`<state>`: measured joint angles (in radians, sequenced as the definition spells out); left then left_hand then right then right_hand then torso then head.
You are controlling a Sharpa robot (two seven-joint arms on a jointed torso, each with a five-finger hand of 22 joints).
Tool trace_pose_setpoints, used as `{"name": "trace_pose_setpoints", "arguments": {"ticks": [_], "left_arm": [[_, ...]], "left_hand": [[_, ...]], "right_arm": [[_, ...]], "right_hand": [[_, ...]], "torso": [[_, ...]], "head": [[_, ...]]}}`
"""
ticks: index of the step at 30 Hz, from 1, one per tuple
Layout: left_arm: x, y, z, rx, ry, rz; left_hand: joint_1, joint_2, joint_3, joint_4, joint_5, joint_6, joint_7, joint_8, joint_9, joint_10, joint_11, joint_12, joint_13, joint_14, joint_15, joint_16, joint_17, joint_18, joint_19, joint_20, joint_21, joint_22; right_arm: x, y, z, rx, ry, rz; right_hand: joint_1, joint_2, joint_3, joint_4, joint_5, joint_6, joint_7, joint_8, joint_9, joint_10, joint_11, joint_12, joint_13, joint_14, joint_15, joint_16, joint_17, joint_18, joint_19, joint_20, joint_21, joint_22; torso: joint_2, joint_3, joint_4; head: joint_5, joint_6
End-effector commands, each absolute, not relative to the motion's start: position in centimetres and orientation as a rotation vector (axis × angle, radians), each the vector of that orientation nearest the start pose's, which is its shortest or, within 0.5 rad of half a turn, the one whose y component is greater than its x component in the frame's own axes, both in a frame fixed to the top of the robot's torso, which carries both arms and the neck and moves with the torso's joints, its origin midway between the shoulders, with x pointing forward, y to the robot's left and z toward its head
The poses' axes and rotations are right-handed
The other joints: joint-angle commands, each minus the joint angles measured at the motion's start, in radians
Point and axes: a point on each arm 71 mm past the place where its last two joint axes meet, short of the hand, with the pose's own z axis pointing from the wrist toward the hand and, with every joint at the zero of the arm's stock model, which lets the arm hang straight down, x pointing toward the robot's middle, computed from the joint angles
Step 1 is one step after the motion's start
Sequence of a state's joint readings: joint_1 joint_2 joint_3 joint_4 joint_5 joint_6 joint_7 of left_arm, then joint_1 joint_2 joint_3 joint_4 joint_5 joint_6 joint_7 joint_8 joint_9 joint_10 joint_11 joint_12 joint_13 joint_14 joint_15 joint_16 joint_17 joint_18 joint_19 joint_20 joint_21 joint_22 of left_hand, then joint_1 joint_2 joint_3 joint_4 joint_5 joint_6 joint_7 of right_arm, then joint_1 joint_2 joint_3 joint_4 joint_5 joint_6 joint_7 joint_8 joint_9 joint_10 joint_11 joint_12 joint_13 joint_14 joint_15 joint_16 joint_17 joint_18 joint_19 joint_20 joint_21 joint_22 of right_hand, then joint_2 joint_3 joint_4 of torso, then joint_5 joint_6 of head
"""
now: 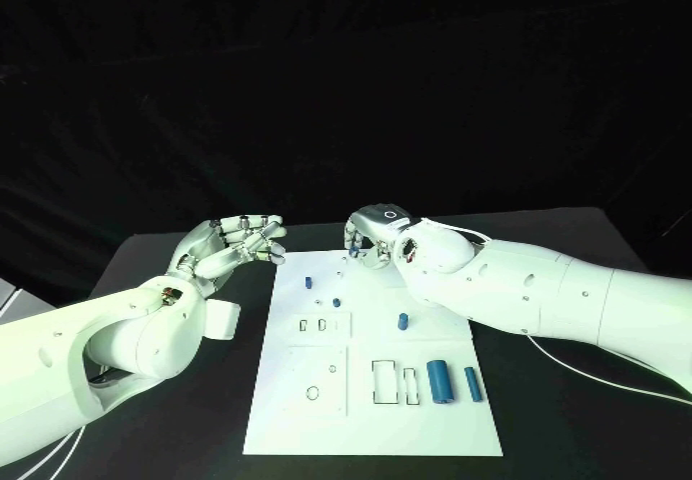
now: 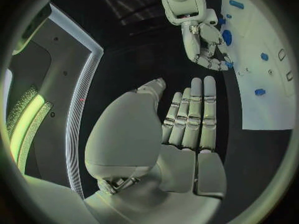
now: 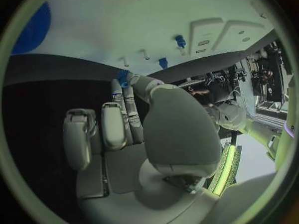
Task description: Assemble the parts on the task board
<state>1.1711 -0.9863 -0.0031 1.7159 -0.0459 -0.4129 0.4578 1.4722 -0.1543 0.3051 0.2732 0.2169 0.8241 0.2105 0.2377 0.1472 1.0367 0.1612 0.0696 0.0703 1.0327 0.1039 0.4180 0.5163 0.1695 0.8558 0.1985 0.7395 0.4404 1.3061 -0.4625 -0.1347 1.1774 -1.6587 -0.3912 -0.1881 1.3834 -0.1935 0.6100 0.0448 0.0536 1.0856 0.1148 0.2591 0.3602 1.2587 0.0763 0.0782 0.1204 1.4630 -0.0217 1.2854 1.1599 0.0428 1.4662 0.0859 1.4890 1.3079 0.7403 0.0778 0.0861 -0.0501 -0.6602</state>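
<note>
right hand [image 1: 378, 238] pinches a small blue part [image 3: 122, 76] at the task board's [image 1: 372, 420] far edge; left hand [image 1: 231, 246] spread, empty.

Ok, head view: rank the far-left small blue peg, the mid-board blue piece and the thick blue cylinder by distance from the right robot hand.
1. Small blue peg, far left, closest to the right robot hand.
2. Mid-board blue piece, beside the forearm.
3. Thick blue cylinder, board's near right.
</note>
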Motion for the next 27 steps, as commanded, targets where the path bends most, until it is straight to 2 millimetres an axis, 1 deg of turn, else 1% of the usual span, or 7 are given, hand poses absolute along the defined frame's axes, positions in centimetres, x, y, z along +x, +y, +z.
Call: {"name": "trace_pose_setpoints", "arguments": {"ticks": [1,8,12,14,18,23,27], "left_arm": [[45.3,22.4,-15.4,-1.051,1.324,-1.570],[45.4,22.3,-15.1,-1.046,1.322,-1.574],[45.4,22.3,-15.0,-1.044,1.322,-1.576],[45.4,22.3,-15.0,-1.043,1.321,-1.577],[45.4,22.3,-14.9,-1.041,1.320,-1.577],[45.5,22.2,-14.9,-1.040,1.320,-1.578],[45.5,22.2,-14.8,-1.039,1.320,-1.578]], "left_hand": [[0.008,0.003,0.004,0.000,-0.004,0.004,0.008,-0.007,-0.001,-0.005,0.003,-0.003,-0.001,-0.008,0.000,0.005,0.001,0.010,-0.009,0.001,0.004,0.001],[0.008,0.003,0.004,0.000,-0.004,0.004,0.008,-0.007,-0.001,-0.005,0.003,-0.003,-0.001,-0.008,0.000,0.005,0.001,0.010,-0.009,0.001,0.004,0.001],[0.008,0.003,0.004,0.000,-0.004,0.004,0.008,-0.007,-0.001,-0.005,0.003,-0.003,-0.001,-0.008,0.000,0.005,0.001,0.010,-0.009,0.001,0.004,0.001],[0.008,0.003,0.004,0.000,-0.004,0.004,0.008,-0.007,-0.001,-0.005,0.003,-0.003,-0.001,-0.008,0.000,0.005,0.001,0.010,-0.009,0.001,0.004,0.001],[0.009,0.002,0.007,-0.002,-0.005,0.004,0.008,-0.007,-0.001,-0.005,0.003,-0.003,-0.001,-0.009,0.000,0.007,0.003,0.010,-0.012,0.001,0.008,0.004],[0.009,0.002,0.007,-0.002,-0.005,0.004,0.008,-0.007,-0.001,-0.005,0.003,-0.003,-0.001,-0.009,0.000,0.007,0.003,0.010,-0.012,0.001,0.008,0.004],[0.009,0.002,0.007,-0.002,-0.005,0.004,0.008,-0.007,-0.001,-0.005,0.003,-0.003,-0.001,-0.009,0.000,0.007,0.003,0.010,-0.012,0.001,0.008,0.004]], "right_arm": [[54.7,-9.9,-16.9,-0.383,1.462,0.475],[55.0,-9.5,-17.1,-0.385,1.476,0.472],[55.1,-9.4,-17.3,-0.388,1.487,0.471],[55.1,-9.4,-17.5,-0.389,1.492,0.471],[55.1,-9.2,-17.7,-0.390,1.498,0.472],[55.1,-9.1,-17.9,-0.393,1.505,0.474],[55.1,-9.1,-18.0,-0.396,1.511,0.474]], "right_hand": [[0.003,0.012,0.000,-0.005,0.005,-0.006,0.000,0.000,0.001,0.022,-0.026,0.000,0.030,0.031,-0.003,0.006,-0.001,-0.013,0.024,-0.003,0.001,0.145],[0.000,0.011,0.001,-0.006,0.005,-0.010,0.001,-0.001,0.002,0.019,-0.024,-0.002,0.030,0.030,-0.002,0.006,-0.001,-0.013,0.024,-0.002,0.000,0.144],[-0.003,0.010,0.001,-0.007,0.005,-0.012,0.002,-0.001,0.003,0.017,-0.023,-0.003,0.031,0.030,-0.001,0.006,-0.003,-0.013,0.022,-0.002,-0.001,0.142],[-0.003,0.010,0.001,-0.007,0.005,-0.012,0.002,-0.001,0.003,0.017,-0.023,-0.003,0.031,0.030,-0.001,0.006,-0.003,-0.013,0.022,-0.002,-0.001,0.142],[-0.004,0.009,0.003,-0.008,0.005,-0.014,0.003,-0.002,0.003,0.015,-0.022,-0.005,0.031,0.030,0.000,0.006,-0.003,-0.013,0.022,-0.001,-0.001,0.142],[-0.004,0.009,0.003,-0.008,0.005,-0.014,0.003,-0.002,0.003,0.015,-0.022,-0.005,0.031,0.030,0.000,0.006,-0.003,-0.013,0.022,-0.001,-0.001,0.142],[-0.005,0.009,0.003,-0.008,0.005,-0.015,0.003,-0.002,0.004,0.014,-0.022,-0.006,0.031,0.030,0.000,0.005,-0.004,-0.012,0.021,-0.001,-0.002,0.140]], "torso": [[0.006,-0.0010,0.0074],[0.011,-0.0017,0.0125],[0.011,-0.0026,0.0140],[0.011,-0.0022,0.0126],[0.012,-0.0026,0.0142],[0.012,-0.0027,0.0131],[0.012,-0.0026,0.0106]], "head": [[-0.002,0.002],[-0.002,0.002],[0.002,0.002],[0.006,0.002],[0.008,0.001],[0.010,0.001],[0.011,0.001]]}}
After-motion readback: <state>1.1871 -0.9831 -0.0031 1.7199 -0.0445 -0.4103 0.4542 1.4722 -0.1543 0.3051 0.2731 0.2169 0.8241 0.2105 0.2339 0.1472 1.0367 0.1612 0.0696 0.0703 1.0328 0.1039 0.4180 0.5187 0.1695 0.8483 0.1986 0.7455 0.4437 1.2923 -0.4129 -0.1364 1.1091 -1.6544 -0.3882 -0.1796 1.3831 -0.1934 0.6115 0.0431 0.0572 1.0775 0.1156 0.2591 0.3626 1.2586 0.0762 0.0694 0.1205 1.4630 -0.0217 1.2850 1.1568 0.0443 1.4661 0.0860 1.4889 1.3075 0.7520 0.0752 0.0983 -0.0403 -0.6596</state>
